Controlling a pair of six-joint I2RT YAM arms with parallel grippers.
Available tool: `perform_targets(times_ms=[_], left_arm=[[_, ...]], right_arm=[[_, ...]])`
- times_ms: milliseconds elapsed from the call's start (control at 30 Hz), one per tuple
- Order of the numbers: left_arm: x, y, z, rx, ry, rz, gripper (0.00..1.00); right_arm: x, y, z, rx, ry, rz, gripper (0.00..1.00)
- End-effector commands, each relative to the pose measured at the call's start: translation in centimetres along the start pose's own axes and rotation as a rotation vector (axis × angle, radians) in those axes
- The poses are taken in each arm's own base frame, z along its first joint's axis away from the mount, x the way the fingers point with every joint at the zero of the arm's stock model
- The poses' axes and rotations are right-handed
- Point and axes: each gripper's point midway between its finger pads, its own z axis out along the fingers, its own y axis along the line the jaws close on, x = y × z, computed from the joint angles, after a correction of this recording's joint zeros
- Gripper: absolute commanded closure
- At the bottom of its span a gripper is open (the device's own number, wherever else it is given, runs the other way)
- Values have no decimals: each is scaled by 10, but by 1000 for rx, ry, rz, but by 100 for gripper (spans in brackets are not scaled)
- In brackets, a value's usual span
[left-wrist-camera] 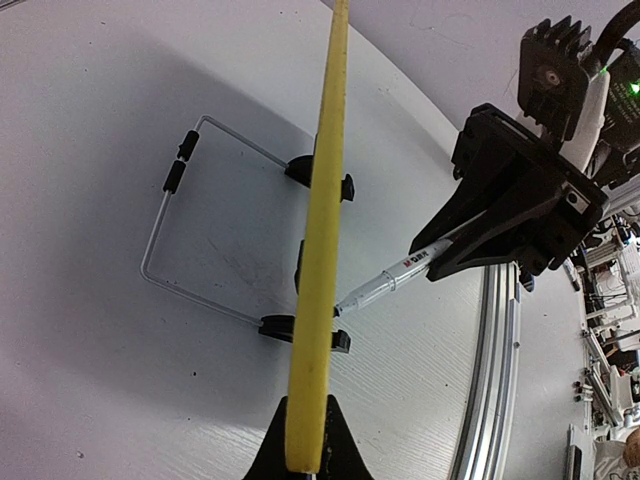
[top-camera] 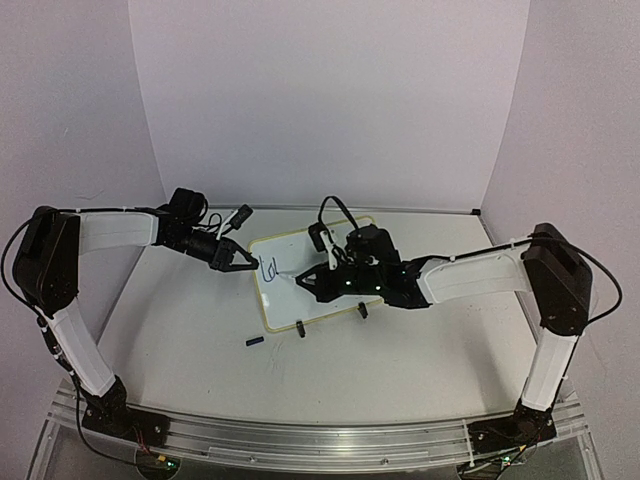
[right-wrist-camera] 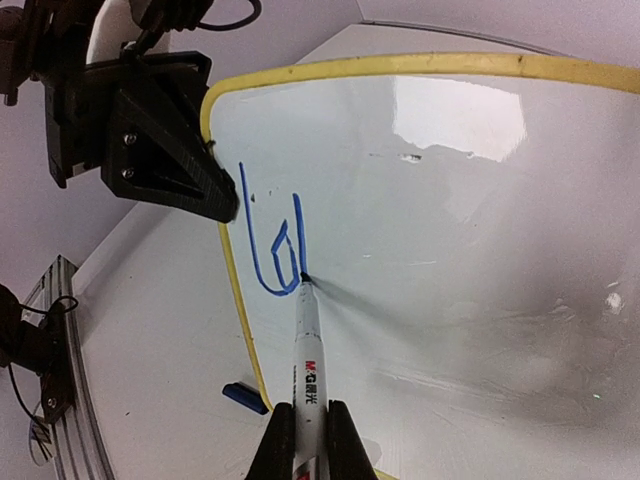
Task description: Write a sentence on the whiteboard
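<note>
The whiteboard (top-camera: pixel 310 270) stands tilted at the table's middle, pale-yellow rimmed. My left gripper (top-camera: pixel 247 262) is shut on the board's left edge; in the left wrist view the yellow rim (left-wrist-camera: pixel 320 250) runs up from between its jaws. My right gripper (right-wrist-camera: pixel 311 440) is shut on a white marker (right-wrist-camera: pixel 306 340). The marker's tip touches the board face (right-wrist-camera: pixel 450 250) at the foot of a blue stroke. The sentence (right-wrist-camera: pixel 272 240) stands as a few blue strokes near the board's left edge. The marker (left-wrist-camera: pixel 390 283) also shows meeting the rim in the left wrist view.
A blue marker cap (top-camera: pixel 254 342) lies on the table in front of the board's left corner. Two black clip feet (top-camera: pixel 300 328) hold the board's lower edge, and a wire stand (left-wrist-camera: pixel 185 235) props it from behind. An aluminium rail (top-camera: pixel 300 440) runs along the near edge.
</note>
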Motion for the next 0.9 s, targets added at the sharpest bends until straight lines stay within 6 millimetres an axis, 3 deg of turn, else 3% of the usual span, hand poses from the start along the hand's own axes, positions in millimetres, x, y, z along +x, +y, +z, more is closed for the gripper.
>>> perform_targets(times_ms=[0,300,633,867], left_arm=[[-15,-2,-3,-28,-10,77,100],[-15,-2,-3,-29,-10,76,100],[-15,-3,-3,-28,-11,79,100],[-15,-3,-3,-27,-10,80,100]], right_arm=[[-4,-8,-9,43,-16,8,100],[-20,-7,-15,65,-59,-7,100],[-56,-1,-22,81,-140,-38,100],[-61,1,-24,82,-153,-49,100]])
